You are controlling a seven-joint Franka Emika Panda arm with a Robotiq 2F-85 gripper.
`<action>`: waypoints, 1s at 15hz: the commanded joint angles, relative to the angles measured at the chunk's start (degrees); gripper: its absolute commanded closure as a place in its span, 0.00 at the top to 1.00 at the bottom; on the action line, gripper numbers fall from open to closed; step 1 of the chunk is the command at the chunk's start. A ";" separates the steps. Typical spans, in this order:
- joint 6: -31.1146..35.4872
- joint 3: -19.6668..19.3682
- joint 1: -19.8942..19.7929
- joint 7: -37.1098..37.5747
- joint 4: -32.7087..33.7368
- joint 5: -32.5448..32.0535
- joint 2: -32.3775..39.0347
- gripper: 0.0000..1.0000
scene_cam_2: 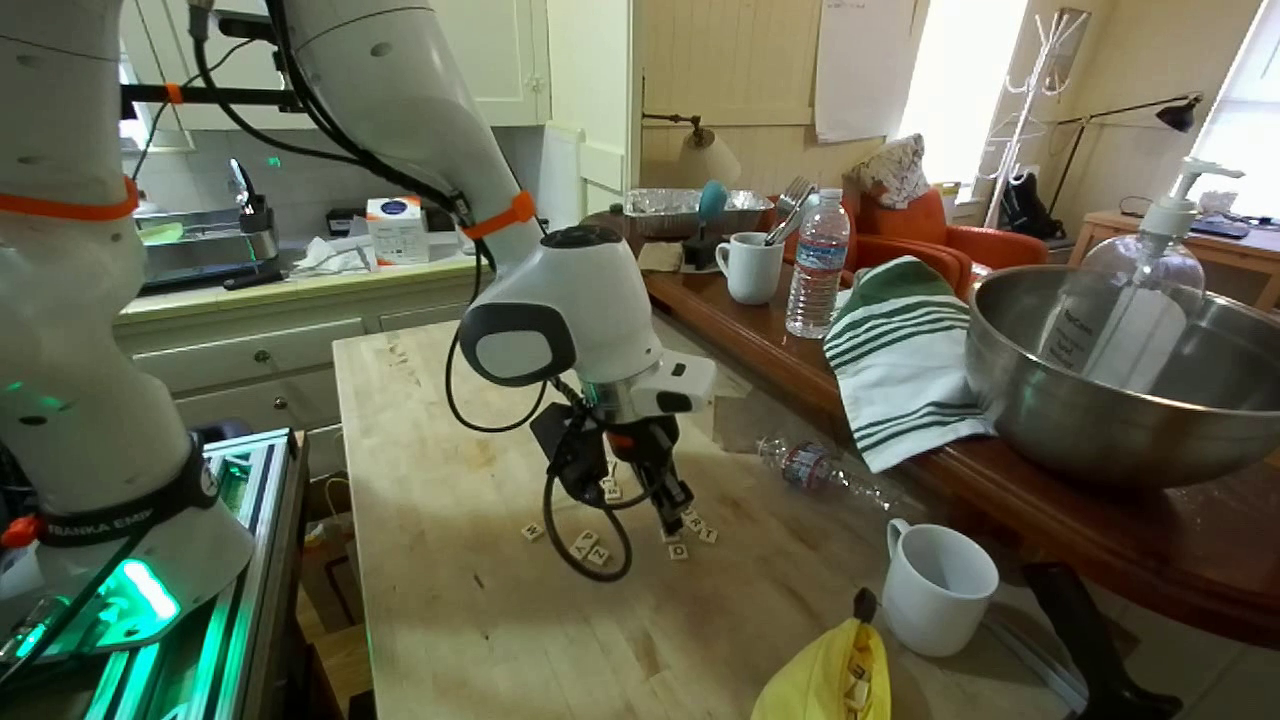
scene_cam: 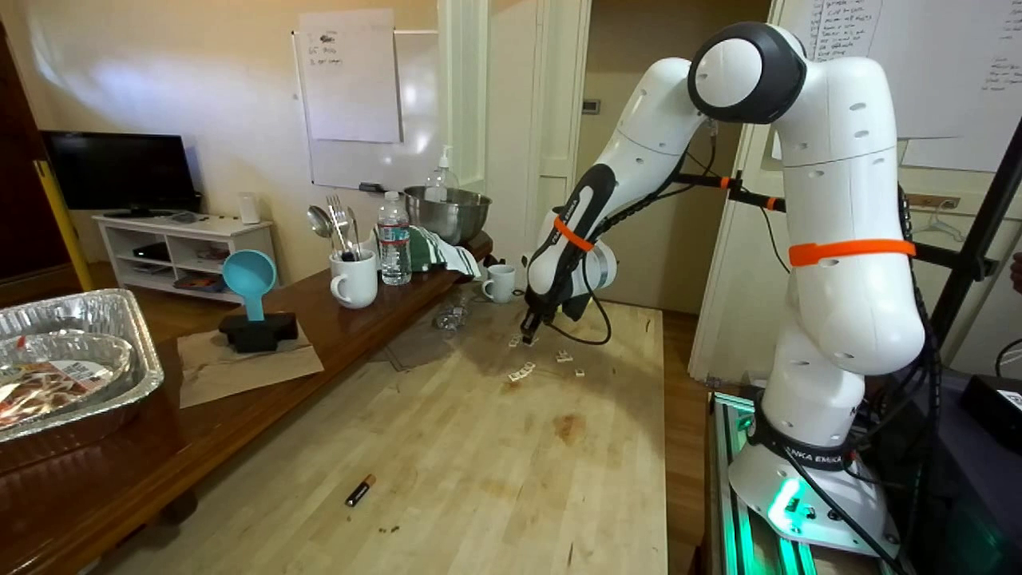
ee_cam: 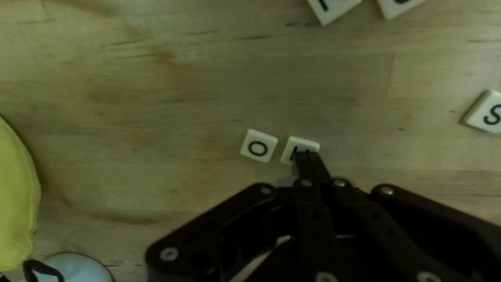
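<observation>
My gripper (ee_cam: 306, 153) points down at the wooden table with its fingertips together and nothing seen between them. In the wrist view its tips overlap a small cream letter tile (ee_cam: 289, 150), covering part of its letter; whether they touch it I cannot tell. Just left of that lies a tile marked O (ee_cam: 259, 145). Farther right is an S tile (ee_cam: 489, 112), and two more tiles (ee_cam: 332, 9) are cut off by the top edge. In both exterior views the gripper (scene_cam: 528, 337) is low among scattered tiles, including a W tile (scene_cam_2: 532, 532) and an N tile (scene_cam_2: 599, 556).
A yellow pouch (scene_cam_2: 825, 675) and a white mug (scene_cam_2: 940, 590) stand on the table near the gripper. A clear plastic bottle (scene_cam_2: 815, 467) lies by the raised dark ledge (scene_cam: 391, 327). A battery (scene_cam: 360, 490) rests toward the opposite end. On the ledge are a steel bowl (scene_cam_2: 1110, 420) and a towel (scene_cam_2: 905, 360).
</observation>
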 commanded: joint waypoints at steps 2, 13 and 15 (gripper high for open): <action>-0.39 -0.96 0.05 0.28 -1.95 -0.08 -1.63 0.00; -2.12 1.67 -4.92 9.55 -11.70 -23.01 -11.76 0.00; -2.42 2.38 -6.15 8.34 -13.01 -24.38 -12.75 0.00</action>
